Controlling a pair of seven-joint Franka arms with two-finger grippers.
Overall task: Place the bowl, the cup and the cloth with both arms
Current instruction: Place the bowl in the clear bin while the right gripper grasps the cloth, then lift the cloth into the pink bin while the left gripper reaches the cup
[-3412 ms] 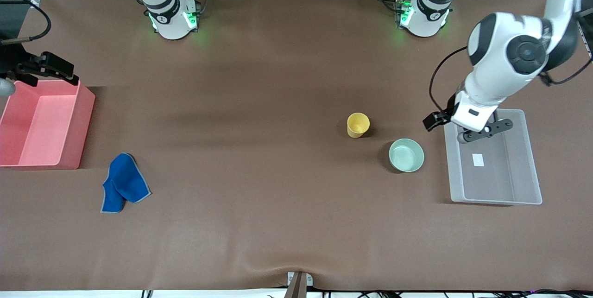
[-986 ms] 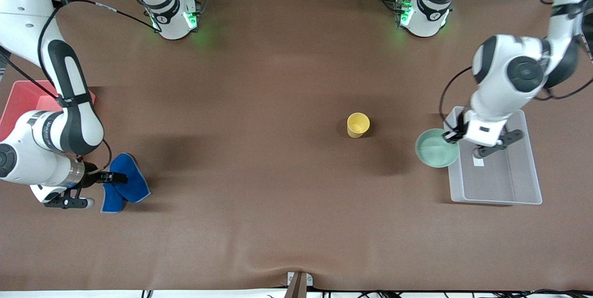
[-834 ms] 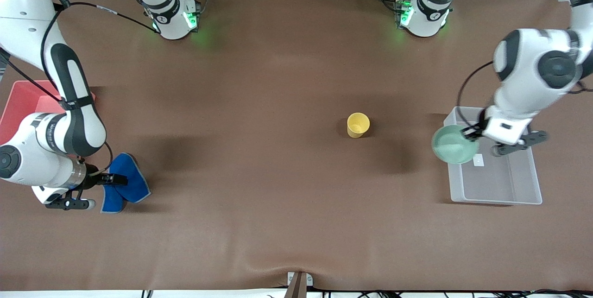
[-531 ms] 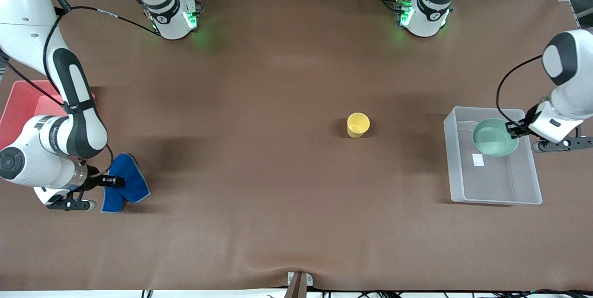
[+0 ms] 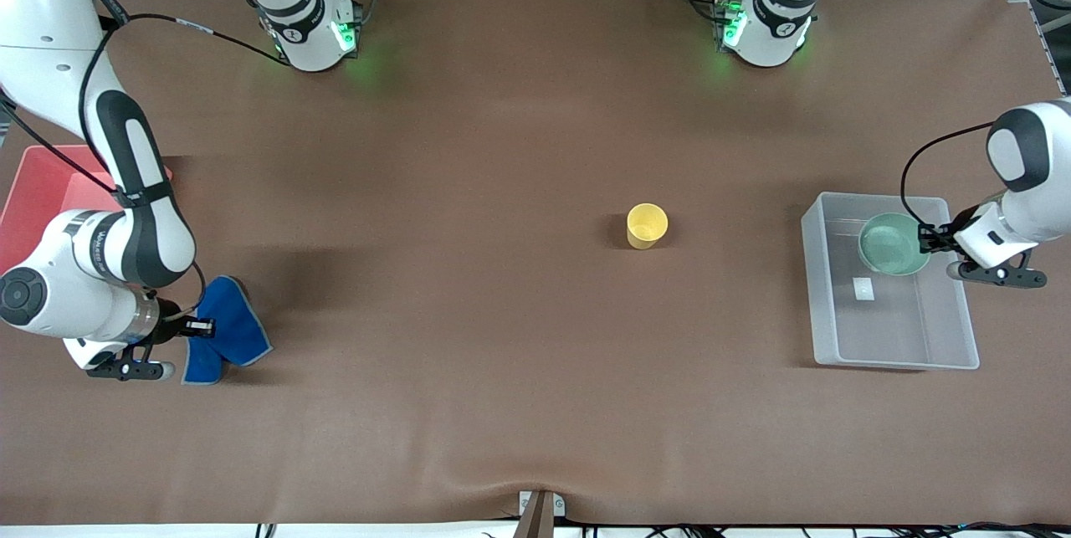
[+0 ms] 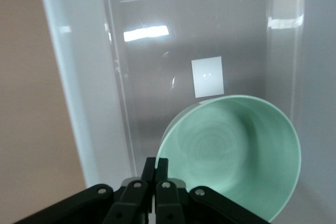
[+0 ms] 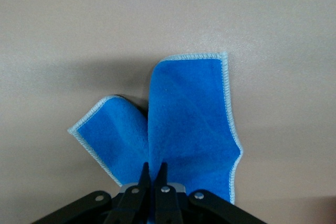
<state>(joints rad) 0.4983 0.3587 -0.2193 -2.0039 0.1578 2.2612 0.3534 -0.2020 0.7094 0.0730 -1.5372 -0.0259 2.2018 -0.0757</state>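
left claw grips bowl (over clear bin) | right claw pinches cloth

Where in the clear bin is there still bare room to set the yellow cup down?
The clear bin is bare in the part nearer to the front camera, around the white label. Its farther part is crowded: the left tool holds the bowl there. The cup stands alone mid-table.

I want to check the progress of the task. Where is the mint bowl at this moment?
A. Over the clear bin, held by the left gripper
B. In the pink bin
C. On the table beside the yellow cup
A: the left gripper pinches the rim of the bowl over the clear bin.
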